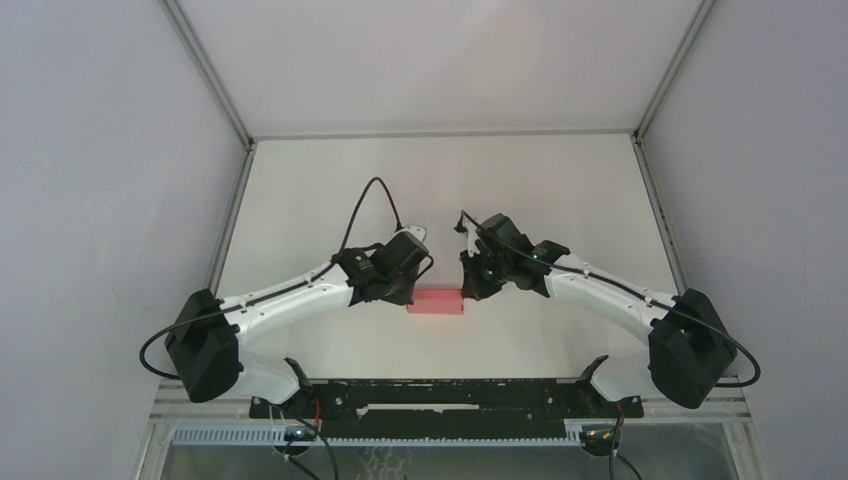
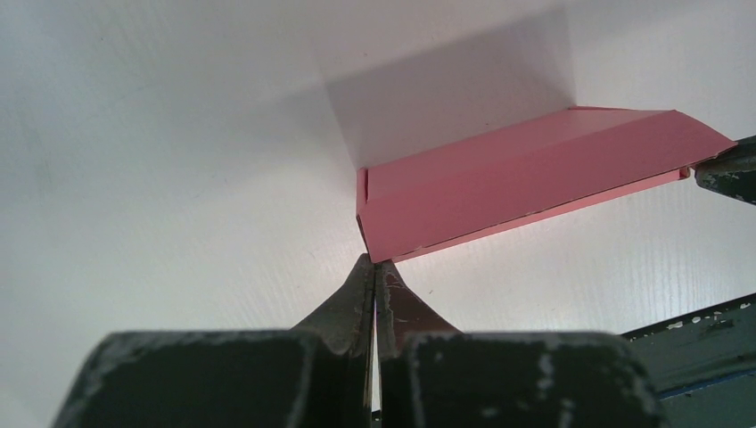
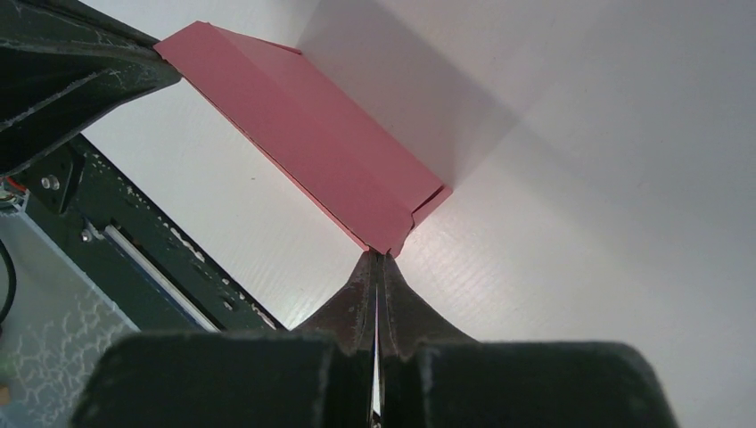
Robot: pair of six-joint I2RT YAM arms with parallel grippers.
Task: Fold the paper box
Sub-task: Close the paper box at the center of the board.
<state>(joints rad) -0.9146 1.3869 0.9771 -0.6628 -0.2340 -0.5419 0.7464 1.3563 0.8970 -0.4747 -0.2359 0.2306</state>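
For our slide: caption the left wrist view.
Shut left jaws pinch one corner of the folded pink cardboard box over a white table.

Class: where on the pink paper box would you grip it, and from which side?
Grip the paper box at a thin end corner, coming in along its length from a short end. It is long and flattened, so a narrow pinch closes easily on its edge; the left gripper and right gripper pinch opposite end corners.

Box (image 1: 436, 301) mid-table (image 1: 440, 180), nearer the near edge, between grippers: left gripper (image 2: 375, 267) at its left end, right gripper (image 3: 378, 263) at its right end.
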